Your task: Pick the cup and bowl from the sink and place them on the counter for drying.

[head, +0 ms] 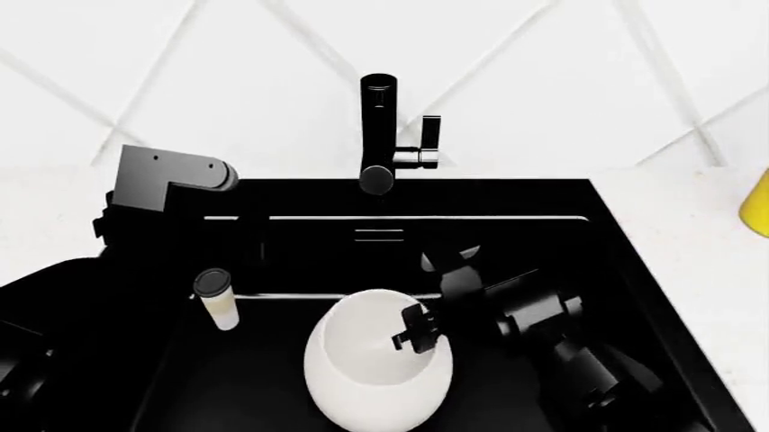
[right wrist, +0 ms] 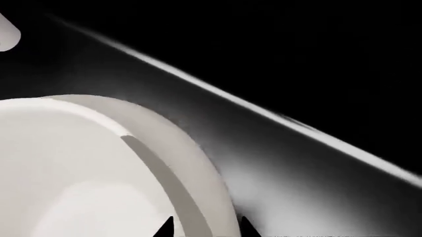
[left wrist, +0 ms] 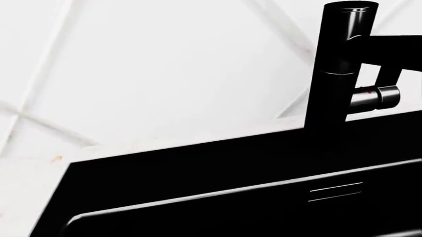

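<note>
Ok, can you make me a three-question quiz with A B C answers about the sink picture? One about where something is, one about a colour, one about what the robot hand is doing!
1. Where is the cup?
A. Inside the sink, left of the bowl
B. On the counter
C. Inside the bowl

2. What colour is the faucet?
A. Silver
B. Black
C. White

3. What is the right gripper doing?
A. Holding the cup
B. Resting on the counter
C. Straddling the bowl's rim

Answers:
1. A: the head view shows the cup standing in the black basin beside the bowl.
2. B: it is as dark as the sink.
3. C: the right wrist view shows a fingertip on either side of the bowl wall; whether they are squeezing yet is unclear.
</note>
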